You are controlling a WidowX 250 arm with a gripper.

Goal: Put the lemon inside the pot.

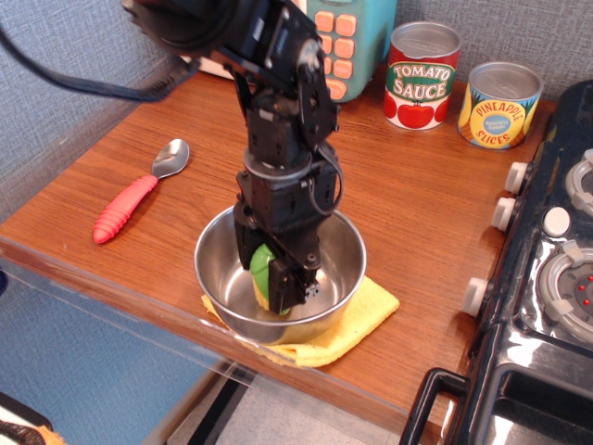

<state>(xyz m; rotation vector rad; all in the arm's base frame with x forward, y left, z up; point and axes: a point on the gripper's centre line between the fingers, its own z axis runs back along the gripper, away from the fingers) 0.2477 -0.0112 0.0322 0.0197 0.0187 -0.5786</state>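
Observation:
The shiny steel pot (219, 264) sits on a yellow cloth near the table's front edge. My black gripper (274, 278) reaches straight down into the pot. It is shut on the lemon (263, 274), whose green cap and pale yellow body show between the fingers. The lemon is low inside the pot, near its bottom. I cannot tell if it touches the bottom.
A red-handled spoon (134, 196) lies left of the pot. A tomato sauce can (422, 76) and a pineapple slices can (499, 105) stand at the back right. A teal toy appliance (347, 42) is at the back. A black stove (547, 278) fills the right side. The yellow cloth (357, 324) pokes out under the pot.

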